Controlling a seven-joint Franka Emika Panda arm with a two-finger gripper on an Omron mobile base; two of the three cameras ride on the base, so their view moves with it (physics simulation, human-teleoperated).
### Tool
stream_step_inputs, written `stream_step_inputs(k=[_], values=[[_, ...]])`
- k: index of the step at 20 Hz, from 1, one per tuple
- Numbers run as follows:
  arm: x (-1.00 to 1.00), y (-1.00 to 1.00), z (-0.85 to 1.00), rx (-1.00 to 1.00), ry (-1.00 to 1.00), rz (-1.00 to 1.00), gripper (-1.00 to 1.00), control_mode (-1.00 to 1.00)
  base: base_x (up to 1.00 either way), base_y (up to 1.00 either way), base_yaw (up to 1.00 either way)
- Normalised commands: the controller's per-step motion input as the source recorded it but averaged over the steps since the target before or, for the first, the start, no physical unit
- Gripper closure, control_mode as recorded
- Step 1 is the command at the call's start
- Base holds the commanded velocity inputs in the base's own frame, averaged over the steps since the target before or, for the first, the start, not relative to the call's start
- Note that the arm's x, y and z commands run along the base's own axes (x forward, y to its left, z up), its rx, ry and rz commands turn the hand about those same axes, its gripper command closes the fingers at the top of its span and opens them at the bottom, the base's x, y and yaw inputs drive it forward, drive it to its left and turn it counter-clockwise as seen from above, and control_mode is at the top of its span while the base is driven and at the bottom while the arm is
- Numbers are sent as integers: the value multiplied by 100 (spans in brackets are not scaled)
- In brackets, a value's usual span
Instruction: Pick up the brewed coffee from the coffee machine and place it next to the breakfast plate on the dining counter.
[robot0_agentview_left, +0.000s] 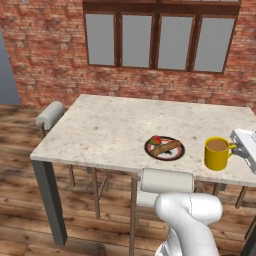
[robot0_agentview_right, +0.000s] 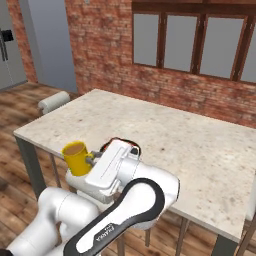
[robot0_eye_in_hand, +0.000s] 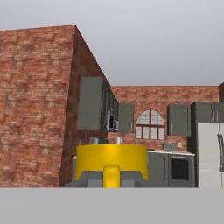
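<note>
Since the mug of brewed coffee (robot0_agentview_left: 218, 153) is already just short of the dining counter's front edge, I'd say we're at the tail end of the carry, with only the last move in over the counter and the set-down left. In the left base view the yellow mug sits near the counter's front edge, toward its right end, a bit to the right of the breakfast plate (robot0_agentview_left: 164, 148), which is also close to that front edge. The gripper (robot0_agentview_left: 239, 148) comes in from the right side and has the mug by its handle, so the cup stays upright and the brown coffee stays level, which is probably the whole point of grabbing it there. The base is still in the air, not over the stone yet. In the right base view the arm covers most of the plate, just a sliver of dark rim (robot0_agentview_right: 122, 141) peeking out behind the hand, and the mug (robot0_agentview_right: 76, 157) hangs off the gripper (robot0_agentview_right: 93, 160) at the near-left part of the counter (robot0_agentview_right: 200, 145); here you can see it's still out past the front edge. The hand view looks straight along the fingers: the handle (robot0_eye_in_hand: 111, 174) is pinched between them, jaws closed on it, with the mug body (robot0_eye_in_hand: 111, 159) right behind. Spot just in from the edge looks fine to me, next to the plate but not touching.
</note>
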Motion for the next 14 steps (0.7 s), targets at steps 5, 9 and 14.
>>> stream_step_inputs(k=[5,9,14], values=[[56,-54,-8,0,0,-20,100,-100,0,0,0],[60,-50,-5,-1,0,-19,100,-100,0,0,0],[48,-16,0,-10,0,-15,100,-100,0,0,0]])
